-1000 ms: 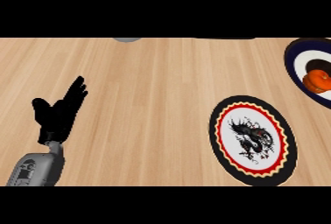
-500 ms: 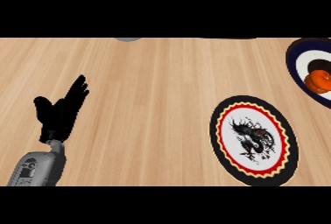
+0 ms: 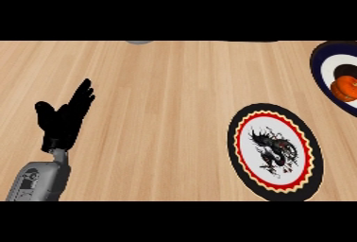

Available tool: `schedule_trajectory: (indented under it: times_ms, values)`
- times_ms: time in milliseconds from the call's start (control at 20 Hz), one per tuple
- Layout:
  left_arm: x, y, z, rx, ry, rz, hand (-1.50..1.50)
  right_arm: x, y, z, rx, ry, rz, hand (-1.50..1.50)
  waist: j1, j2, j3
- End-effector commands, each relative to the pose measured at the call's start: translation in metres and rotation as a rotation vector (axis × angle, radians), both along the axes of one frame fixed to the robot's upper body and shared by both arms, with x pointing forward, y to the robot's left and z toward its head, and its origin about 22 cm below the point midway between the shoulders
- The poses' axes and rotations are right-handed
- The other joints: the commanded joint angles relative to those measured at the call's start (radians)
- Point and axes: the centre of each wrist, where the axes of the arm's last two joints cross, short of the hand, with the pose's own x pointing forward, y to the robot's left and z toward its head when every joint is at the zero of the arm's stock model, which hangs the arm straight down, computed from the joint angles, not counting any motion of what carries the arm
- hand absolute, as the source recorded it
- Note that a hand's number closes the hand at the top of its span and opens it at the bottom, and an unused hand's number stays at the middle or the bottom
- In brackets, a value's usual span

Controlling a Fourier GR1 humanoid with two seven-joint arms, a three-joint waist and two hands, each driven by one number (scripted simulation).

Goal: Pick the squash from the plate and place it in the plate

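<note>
An orange squash [image 3: 345, 90] lies on a dark blue and white ringed plate [image 3: 325, 71] cut off by the right edge of the head view. Below and to its left sits a second plate [image 3: 275, 151], black-rimmed with a red and yellow ring and a dark dragon figure on white. My left hand [image 3: 65, 120] rests open at the far left, fingers straight and pointing up, well apart from both plates. My right hand shows nowhere.
The wooden counter [image 3: 167, 104] spreads between the left hand and the plates. A grey object [image 3: 140, 42] peeks in at the top edge.
</note>
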Motion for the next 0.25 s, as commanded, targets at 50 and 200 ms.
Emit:
schedule_trajectory:
  times_ms: [50, 200]
  values:
    - [-0.006, -0.003, -0.011, -0.003, -0.002, -0.007, 0.0, -0.006, -0.001, -0.007, -0.019, 0.03, 0.002, -1.5, 0.01, 0.002, 0.0]
    - [-0.003, 0.005, 0.005, 0.026, -0.007, 0.0, 0.0, -0.019, -0.014, 0.008, -0.031, 0.045, -0.009, -1.5, 0.014, 0.0, 0.002]
